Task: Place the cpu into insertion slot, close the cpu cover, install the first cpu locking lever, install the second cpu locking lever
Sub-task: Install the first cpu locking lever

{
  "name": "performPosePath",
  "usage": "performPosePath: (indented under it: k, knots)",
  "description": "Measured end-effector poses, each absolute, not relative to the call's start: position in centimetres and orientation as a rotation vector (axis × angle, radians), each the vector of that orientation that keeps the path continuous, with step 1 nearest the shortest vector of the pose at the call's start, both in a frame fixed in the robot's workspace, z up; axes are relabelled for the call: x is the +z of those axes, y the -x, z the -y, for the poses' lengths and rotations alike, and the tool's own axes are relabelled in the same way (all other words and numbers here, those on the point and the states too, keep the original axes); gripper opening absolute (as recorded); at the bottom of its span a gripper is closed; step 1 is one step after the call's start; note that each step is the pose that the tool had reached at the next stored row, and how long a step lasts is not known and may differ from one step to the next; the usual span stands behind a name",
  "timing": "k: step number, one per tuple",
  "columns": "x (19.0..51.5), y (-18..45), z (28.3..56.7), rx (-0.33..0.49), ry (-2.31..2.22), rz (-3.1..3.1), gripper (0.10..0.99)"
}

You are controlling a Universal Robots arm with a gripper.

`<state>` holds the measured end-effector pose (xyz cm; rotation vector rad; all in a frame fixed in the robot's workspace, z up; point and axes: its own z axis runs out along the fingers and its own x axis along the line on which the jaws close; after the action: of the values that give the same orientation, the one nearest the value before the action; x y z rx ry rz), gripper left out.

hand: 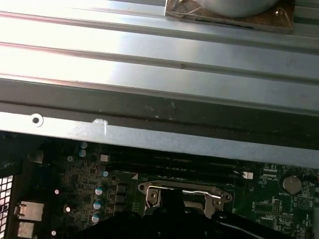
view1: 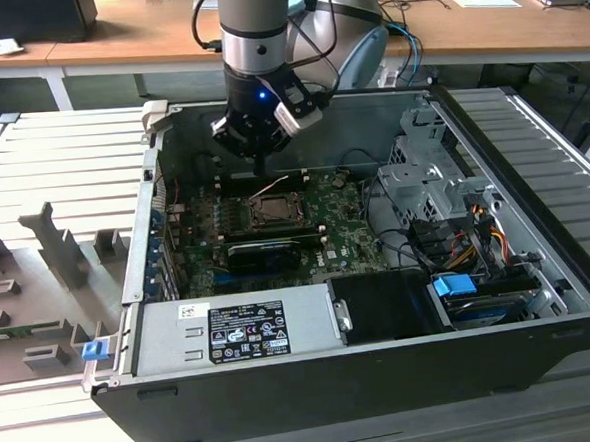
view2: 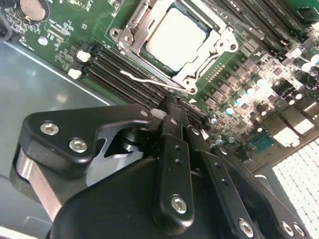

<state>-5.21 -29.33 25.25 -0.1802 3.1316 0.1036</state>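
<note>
Closed hand [view2: 167, 107] just above cpu cover [view2: 133, 34]

Cpu [view2: 175, 39] sits in insertion slot [view1: 274, 210] on motherboard [view1: 351, 233] inside case [view1: 540, 296]; hand [view1: 261, 161] hangs just behind the slot, above memory slots [view2: 124, 74].

My exterior view looks down from outside at the open computer case [view1: 129, 291]. Both wrist views ride close above my gripper [view2: 167, 112], sharing the motherboard [view2: 75, 22] around the insertion slot [hand: 182, 191].
</note>
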Motion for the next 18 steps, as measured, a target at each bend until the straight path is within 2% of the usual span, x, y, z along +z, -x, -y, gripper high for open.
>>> performPosePath:
  k: [4,18]
  knots:
    - [24.8,4.6,29.3,0.138,0.168,-3.129,0.106]
    - [23.3,3.7,29.1,0.15,0.135,-3.128,0.106]
